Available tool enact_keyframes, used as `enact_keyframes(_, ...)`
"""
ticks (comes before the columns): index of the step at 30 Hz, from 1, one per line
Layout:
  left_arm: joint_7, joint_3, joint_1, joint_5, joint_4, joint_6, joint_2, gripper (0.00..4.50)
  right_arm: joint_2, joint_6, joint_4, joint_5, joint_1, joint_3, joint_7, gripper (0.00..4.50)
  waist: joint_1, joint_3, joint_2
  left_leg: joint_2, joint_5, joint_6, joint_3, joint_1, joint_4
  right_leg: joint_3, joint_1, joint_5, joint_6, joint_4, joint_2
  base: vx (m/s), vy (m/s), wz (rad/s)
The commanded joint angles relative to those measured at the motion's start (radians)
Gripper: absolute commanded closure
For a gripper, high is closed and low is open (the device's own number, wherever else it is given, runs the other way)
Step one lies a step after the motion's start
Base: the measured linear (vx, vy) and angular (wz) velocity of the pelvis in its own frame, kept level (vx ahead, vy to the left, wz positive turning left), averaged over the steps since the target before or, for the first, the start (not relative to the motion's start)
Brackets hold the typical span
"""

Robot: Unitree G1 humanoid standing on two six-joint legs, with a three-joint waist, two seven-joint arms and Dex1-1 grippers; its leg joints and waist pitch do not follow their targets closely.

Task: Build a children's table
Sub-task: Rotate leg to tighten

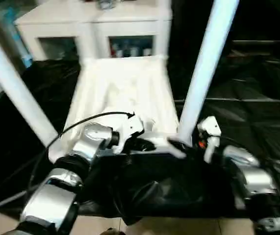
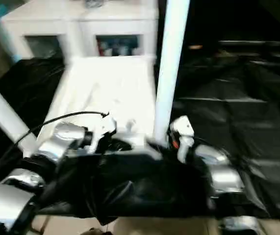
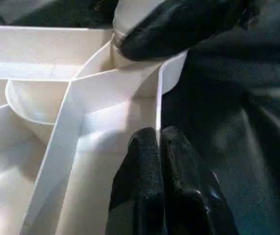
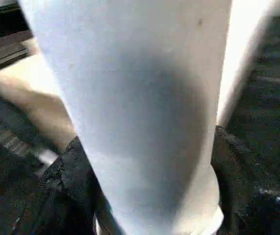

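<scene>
The small white plastic table top (image 1: 125, 93) lies ribs-up at the near edge of the black-covered work table (image 1: 257, 107). The left gripper (image 3: 159, 147), fully closed, pinches its rim to steady it, I think, while the right gripper (image 4: 144, 196) encloses the long white tubular leg (image 1: 206, 68) standing in the near right corner socket

Left gripper (image 3: 160, 147) pinched together; right gripper (image 4: 144, 196) partly open.

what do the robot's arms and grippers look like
Both forearms are rounded, shiny silver shells, the left arm and the right arm. White housings sit at the wrists. A thin black cable arcs over the left one. The left gripper's fingers are black with a textured surface.
</scene>
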Motion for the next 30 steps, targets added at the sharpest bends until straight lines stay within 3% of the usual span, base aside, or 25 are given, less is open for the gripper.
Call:
enact_keyframes(1, 0.077, -0.015, -0.047, -0.008, -0.003, 0.014, -0.101, 4.50, 0.109, 0.027, 0.070, -0.044, -0.006, 0.084, -0.068, 1.77, -0.016, -0.041, -0.006, 0.042, -0.570, -0.056, -0.051, 0.037, -0.100, 0.007, 0.009, -0.619, -0.091, -0.103, -0.034, 0.000, 0.000, 0.00)
enact_keyframes(3, 0.089, -0.016, -0.051, -0.007, 0.001, 0.014, -0.114, 4.50, 0.126, 0.023, 0.081, -0.051, -0.014, 0.090, -0.079, 1.77, -0.023, -0.040, -0.003, 0.042, -0.598, -0.053, -0.054, 0.042, -0.103, 0.002, 0.008, -0.631, -0.078, -0.110, -0.031, 0.000, 0.000, 0.00)
enact_keyframes(4, 0.092, -0.018, -0.054, -0.009, 0.003, 0.015, -0.135, 4.50, 0.154, 0.005, 0.104, -0.068, -0.035, 0.108, -0.085, 1.77, -0.024, -0.040, 0.006, 0.042, -0.608, -0.053, -0.055, 0.045, -0.104, 0.001, 0.008, -0.623, -0.079, -0.111, -0.031, 0.000, 0.000, 0.00)
enact_keyframes(5, 0.090, -0.017, -0.056, -0.009, 0.004, 0.015, -0.144, 4.50, 0.167, -0.005, 0.116, -0.073, -0.046, 0.117, -0.087, 1.77, -0.031, -0.039, 0.000, 0.040, -0.618, -0.051, -0.056, 0.045, -0.105, -0.003, 0.009, -0.610, -0.082, -0.114, -0.028, 0.000, 0.000, 0.00)
enact_keyframes(6, 0.090, -0.017, -0.056, -0.009, 0.004, 0.015, -0.145, 4.50, 0.168, -0.006, 0.117, -0.073, -0.047, 0.117, -0.085, 1.77, -0.036, -0.037, 0.001, 0.040, -0.627, -0.049, -0.057, 0.043, -0.107, -0.004, 0.011, -0.612, -0.083, -0.115, -0.029, 0.000, 0.000, 0.00)
enact_keyframes(7, 0.084, -0.018, -0.057, -0.009, 0.002, 0.015, -0.154, 4.50, 0.180, -0.019, 0.129, -0.065, -0.065, 0.121, -0.064, 1.21, -0.036, -0.037, 0.007, 0.041, -0.633, -0.047, -0.058, 0.044, -0.108, -0.003, 0.011, -0.615, -0.082, -0.115, -0.030, 0.000, 0.000, 0.00)
enact_keyframes(10, 0.061, -0.020, -0.051, -0.010, -0.003, 0.013, -0.146, 4.50, 0.177, -0.009, 0.118, -0.036, -0.070, 0.109, -0.010, 1.00, -0.040, -0.037, 0.007, 0.041, -0.642, -0.043, -0.057, 0.046, -0.109, -0.002, 0.010, -0.610, -0.087, -0.116, -0.030, 0.000, 0.000, 0.00)
enact_keyframes(12, 0.041, -0.023, -0.044, -0.013, -0.009, 0.010, -0.136, 4.50, 0.157, 0.006, 0.091, -0.027, -0.060, 0.122, 0.047, 0.86, -0.040, -0.041, 0.008, 0.044, -0.619, -0.039, -0.057, 0.039, -0.114, 0.001, 0.019, -0.562, -0.098, -0.110, -0.031, 0.000, 0.000, 0.00)
enact_keyframes(13, -0.006, -0.026, -0.035, -0.019, -0.016, 0.004, -0.119, 4.50, 0.112, 0.012, 0.057, -0.031, -0.044, 0.149, 0.126, 0.62, -0.036, -0.043, -0.003, 0.047, -0.599, -0.033, -0.052, 0.038, -0.115, 0.006, 0.019, -0.508, -0.118, -0.108, -0.028, 0.000, 0.000, 0.00)
enact_keyframes(14, -0.010, -0.027, -0.035, -0.020, -0.017, 0.004, -0.118, 4.50, 0.108, 0.012, 0.055, -0.031, -0.042, 0.150, 0.133, 0.59, -0.030, -0.045, 0.001, 0.047, -0.589, -0.029, -0.050, 0.040, -0.114, 0.008, 0.019, -0.490, -0.127, -0.105, -0.029, 0.000, 0.000, 0.00)
enact_keyframes(15, -0.034, -0.028, -0.031, -0.023, -0.021, 0.004, -0.108, 4.50, 0.085, 0.011, 0.041, -0.028, -0.034, 0.157, 0.174, 0.59, -0.028, -0.045, -0.009, 0.049, -0.573, -0.022, -0.045, 0.040, -0.113, 0.011, 0.018, -0.472, -0.136, -0.105, -0.029, 0.000, 0.000, 0.00)
enact_keyframes(18, -0.133, -0.031, -0.015, -0.039, -0.047, 0.005, -0.072, 4.50, 0.001, 0.007, -0.002, -0.006, -0.013, 0.177, 0.317, 0.59, -0.013, -0.054, -0.005, 0.053, -0.446, 0.010, -0.035, 0.028, -0.110, 0.016, 0.032, -0.315, -0.193, -0.085, -0.030, 0.019, -0.002, 0.01)
enact_keyframes(19, -0.173, -0.035, -0.007, -0.042, -0.058, 0.000, -0.052, 4.50, -0.036, 0.008, -0.018, 0.001, -0.008, 0.183, 0.369, 0.59, -0.006, -0.059, -0.017, 0.054, -0.368, 0.044, -0.027, 0.027, -0.101, 0.018, 0.035, -0.224, -0.224, -0.076, -0.031, 0.058, -0.005, 0.02)
enact_keyframes(22, -0.236, -0.038, 0.007, -0.044, -0.072, -0.005, -0.007, 4.50, -0.108, 0.023, -0.051, 0.020, -0.003, 0.178, 0.469, 0.59, 0.010, -0.065, -0.016, 0.054, -0.278, 0.095, -0.020, 0.028, -0.087, 0.021, 0.034, -0.160, -0.249, -0.066, -0.036, 0.083, -0.024, 0.07)
enact_keyframes(23, -0.264, -0.037, 0.013, -0.048, -0.078, -0.002, 0.012, 4.50, -0.134, 0.046, -0.063, 0.029, -0.005, 0.174, 0.507, 0.59, 0.012, -0.068, -0.021, 0.053, -0.227, 0.115, -0.021, 0.018, -0.080, 0.021, 0.040, -0.105, -0.260, -0.054, -0.034, 0.084, -0.039, 0.06)
enact_keyframes(24, -0.296, -0.037, 0.020, -0.052, -0.085, 0.000, 0.032, 4.50, -0.160, 0.069, -0.074, 0.037, -0.008, 0.171, 0.549, 0.59, 0.024, -0.076, -0.020, 0.054, -0.169, 0.142, -0.020, 0.023, -0.069, 0.020, 0.039, -0.026, -0.277, -0.042, -0.032, 0.068, -0.039, 0.01)
enact_keyframes(26, -0.324, -0.035, 0.026, -0.053, -0.090, -0.002, 0.048, 4.50, -0.182, 0.075, -0.076, 0.033, -0.012, 0.171, 0.587, 0.59, 0.038, -0.083, -0.022, 0.051, -0.073, 0.183, -0.019, 0.017, -0.056, 0.018, 0.040, 0.085, -0.292, -0.025, -0.033, 0.034, -0.020, 0.01)
enact_keyframes(27, -0.345, -0.035, 0.031, -0.056, -0.095, 0.002, 0.058, 4.50, -0.192, 0.071, -0.070, 0.028, -0.018, 0.169, 0.603, 0.59, 0.041, -0.083, -0.027, 0.051, -0.054, 0.195, -0.018, 0.015, -0.052, 0.019, 0.037, 0.108, -0.294, -0.022, -0.032, 0.000, 0.000, 0.00)
enact_keyframes(28, -0.362, -0.035, 0.034, -0.058, -0.099, 0.005, 0.065, 4.50, -0.200, 0.068, -0.066, 0.024, -0.022, 0.168, 0.614, 0.74, 0.046, -0.080, -0.025, 0.051, -0.051, 0.201, -0.019, 0.010, -0.049, 0.018, 0.034, 0.097, -0.297, -0.019, -0.034, 0.000, 0.000, 0.00)
enact_keyframes(29, -0.387, -0.034, 0.041, -0.062, -0.111, 0.010, 0.077, 4.50, -0.213, 0.069, -0.060, 0.028, -0.029, 0.165, 0.632, 0.83, 0.051, -0.081, -0.030, 0.053, -0.058, 0.199, -0.020, 0.009, -0.049, 0.016, 0.035, 0.060, -0.294, -0.018, -0.036, 0.000, 0.000, 0.00)
enact_keyframes(30, -0.427, -0.034, 0.050, -0.074, -0.132, 0.030, 0.096, 4.50, -0.232, 0.070, -0.053, 0.037, -0.038, 0.164, 0.657, 0.91, 0.053, -0.076, -0.028, 0.054, -0.079, 0.190, -0.020, 0.008, -0.052, 0.015, 0.032, 0.000, -0.283, -0.024, -0.034, 0.000, 0.000, 0.00)
